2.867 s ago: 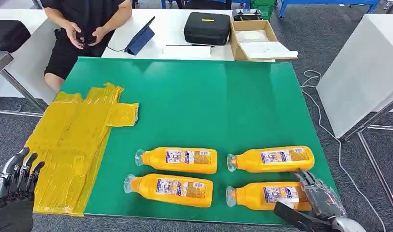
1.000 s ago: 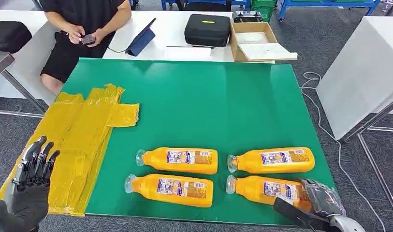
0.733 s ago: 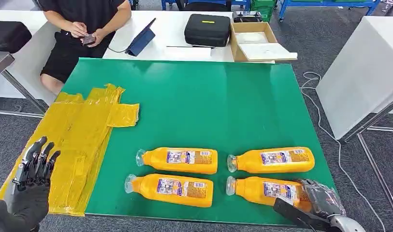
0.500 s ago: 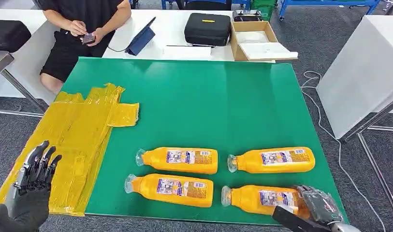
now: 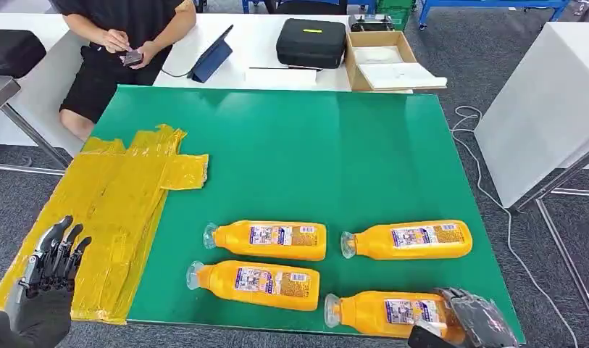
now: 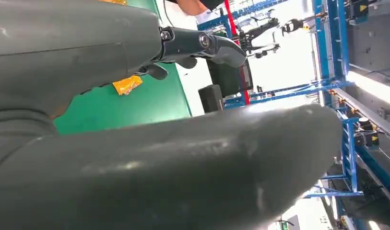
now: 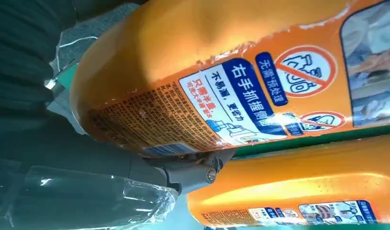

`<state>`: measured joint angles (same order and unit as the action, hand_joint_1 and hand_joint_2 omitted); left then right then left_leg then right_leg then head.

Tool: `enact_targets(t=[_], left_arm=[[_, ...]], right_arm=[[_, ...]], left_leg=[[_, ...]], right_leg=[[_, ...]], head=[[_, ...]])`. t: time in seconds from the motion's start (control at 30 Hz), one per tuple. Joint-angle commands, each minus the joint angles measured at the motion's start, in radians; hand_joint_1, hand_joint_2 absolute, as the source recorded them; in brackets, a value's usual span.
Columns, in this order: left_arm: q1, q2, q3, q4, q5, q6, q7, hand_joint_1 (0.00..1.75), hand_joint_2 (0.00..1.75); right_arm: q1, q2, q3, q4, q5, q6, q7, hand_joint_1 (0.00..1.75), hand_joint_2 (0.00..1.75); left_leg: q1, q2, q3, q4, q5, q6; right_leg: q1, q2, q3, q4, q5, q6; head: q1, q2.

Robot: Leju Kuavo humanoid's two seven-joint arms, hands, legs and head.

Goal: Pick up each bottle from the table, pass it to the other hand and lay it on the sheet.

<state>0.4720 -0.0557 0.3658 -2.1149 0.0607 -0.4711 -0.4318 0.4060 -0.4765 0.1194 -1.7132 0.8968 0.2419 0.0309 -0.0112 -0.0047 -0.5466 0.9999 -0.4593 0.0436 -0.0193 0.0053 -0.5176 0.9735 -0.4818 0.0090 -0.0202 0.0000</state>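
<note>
Down at the near right corner of the green table (image 5: 291, 145), the right hand (image 5: 476, 322) is wrapped around the base end of the nearest right bottle (image 5: 385, 313) — fingers over the top of it, the thumb tucked below, and the wrist view confirms it with the orange body (image 7: 221, 72) pressed right against the grey palm. That bottle lies on its side at the table's front edge, cap end pointing toward the robot's left, sitting a touch closer to the edge than its neighbours. Three more orange bottles lie flat on the green: one just behind it on the right (image 5: 407, 240), one at the near left (image 5: 255, 279), and one behind that (image 5: 266, 240), all with their caps pointing left and each apart from the others. Over on the left side, the yellow sheet (image 5: 110, 203) is spread across the table's left edge, wrinkled, with a flap reaching onto the green. The left hand (image 5: 48, 272) hovers high at the near left corner by the sheet's front end — fingers spread and pointing upward, holding nothing. Beyond the table a person (image 5: 128, 36) in dark clothes sits holding a small dark device, and on the white table behind there is a tablet (image 5: 211, 54), a black case (image 5: 311, 42) and an open cardboard box (image 5: 382, 58).
</note>
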Motion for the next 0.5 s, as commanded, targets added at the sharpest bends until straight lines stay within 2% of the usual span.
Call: enact_targets(t=[0.03, 0.13, 0.27, 0.5], left_arm=[[0.002, -0.015, 0.006, 0.021, -0.001, -0.003, 0.001, 0.00, 0.00], [-0.002, -0.019, 0.008, 0.022, -0.003, -0.007, 0.003, 0.00, 0.00], [-0.007, -0.047, 0.024, 0.016, -0.010, -0.028, 0.003, 0.00, 0.00], [-0.041, -0.063, 0.032, 0.032, -0.025, -0.052, 0.009, 0.00, 0.00]], right_arm=[[-0.008, 0.014, -0.014, -0.013, -0.004, 0.007, -0.003, 1.75, 1.75], [-0.006, 0.013, -0.018, -0.018, -0.009, 0.001, -0.011, 1.75, 1.75], [0.062, -0.016, -0.067, -0.169, -0.024, -0.016, -0.021, 1.75, 1.75], [0.125, 0.004, -0.172, -0.338, -0.052, -0.004, -0.054, 1.75, 1.75]], left_leg=[[0.001, 0.001, -0.001, 0.000, 0.000, -0.004], [0.001, 0.001, -0.001, 0.000, 0.000, -0.003], [0.000, 0.000, -0.002, 0.001, 0.000, -0.002], [-0.001, -0.001, -0.003, 0.000, 0.000, -0.002]], right_leg=[[0.001, 0.000, 0.000, -0.001, 0.001, -0.002], [0.001, 0.000, -0.001, -0.001, 0.001, -0.001], [-0.001, 0.000, -0.002, 0.001, 0.000, -0.001], [-0.001, -0.002, -0.003, 0.001, 0.000, -0.001]], head=[[0.000, 0.000], [0.000, 0.000], [0.000, 0.000], [0.000, 0.000]])
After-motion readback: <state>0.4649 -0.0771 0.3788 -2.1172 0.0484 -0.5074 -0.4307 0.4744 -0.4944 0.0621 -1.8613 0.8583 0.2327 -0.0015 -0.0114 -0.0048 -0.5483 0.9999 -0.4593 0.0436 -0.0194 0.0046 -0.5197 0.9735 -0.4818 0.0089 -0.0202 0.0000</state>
